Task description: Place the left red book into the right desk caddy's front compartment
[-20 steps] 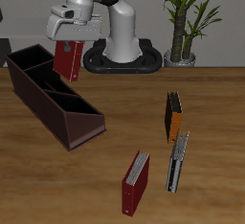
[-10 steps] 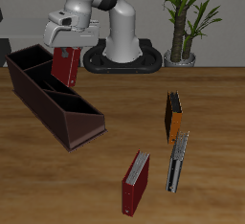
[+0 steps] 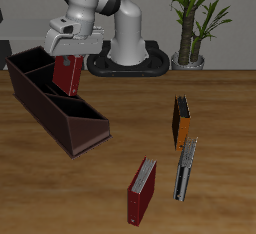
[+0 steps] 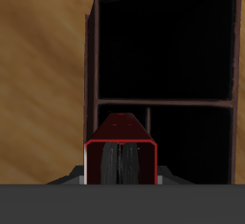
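Progress shows in the last second: the jaws (image 3: 68, 54), clenched on the top edge of the left red book (image 3: 68, 75), have lowered it a little over the right desk caddy (image 3: 55, 103), with hardly any shift sideways. The book hangs upright, its lower edge near or just below the rim at the back corner of the worktop (image 3: 200, 98); whether it touches a divider cannot be told. In the wrist view the book (image 4: 119, 151) sits between the fingers with dark open compartments of the caddy (image 4: 163, 46) beyond it.

Judging by the layout, the book is over the caddy and already over the front compartment, which seems to be the narrow one in the caddy's middle, on the robot's side. The orange book (image 3: 181, 121), the red book with grey page edges (image 3: 141, 190) and a silver-grey book (image 3: 185, 170) lie well apart, untouched.
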{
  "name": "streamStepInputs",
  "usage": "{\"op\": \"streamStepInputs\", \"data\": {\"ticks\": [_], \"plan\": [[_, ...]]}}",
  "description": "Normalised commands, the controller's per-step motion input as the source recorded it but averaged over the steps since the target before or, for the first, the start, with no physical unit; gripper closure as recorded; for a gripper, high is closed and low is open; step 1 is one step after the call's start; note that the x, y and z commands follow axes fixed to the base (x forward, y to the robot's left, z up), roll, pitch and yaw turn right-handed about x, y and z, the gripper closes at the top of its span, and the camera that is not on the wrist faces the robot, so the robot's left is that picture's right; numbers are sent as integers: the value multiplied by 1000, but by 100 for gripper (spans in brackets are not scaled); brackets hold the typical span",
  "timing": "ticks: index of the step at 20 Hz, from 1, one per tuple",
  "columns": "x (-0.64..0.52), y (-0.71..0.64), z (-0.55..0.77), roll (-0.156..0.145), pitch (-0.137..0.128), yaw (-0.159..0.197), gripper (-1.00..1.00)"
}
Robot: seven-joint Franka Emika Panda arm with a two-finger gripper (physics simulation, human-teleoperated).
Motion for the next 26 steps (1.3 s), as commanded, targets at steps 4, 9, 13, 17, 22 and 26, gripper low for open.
{"op": "streamStepInputs", "data": {"ticks": [4, 9, 13, 17, 22, 26], "plan": [[76, 0, -189, 6, 23, -18, 100], [88, -16, -189, -7, 28, -9, 100], [74, -27, -183, -9, 27, -16, 100], [-4, -44, -135, -7, 23, -15, 100], [10, 9, -147, -37, 68, -35, -100], [13, -51, -64, -23, 18, -12, -100]]}}
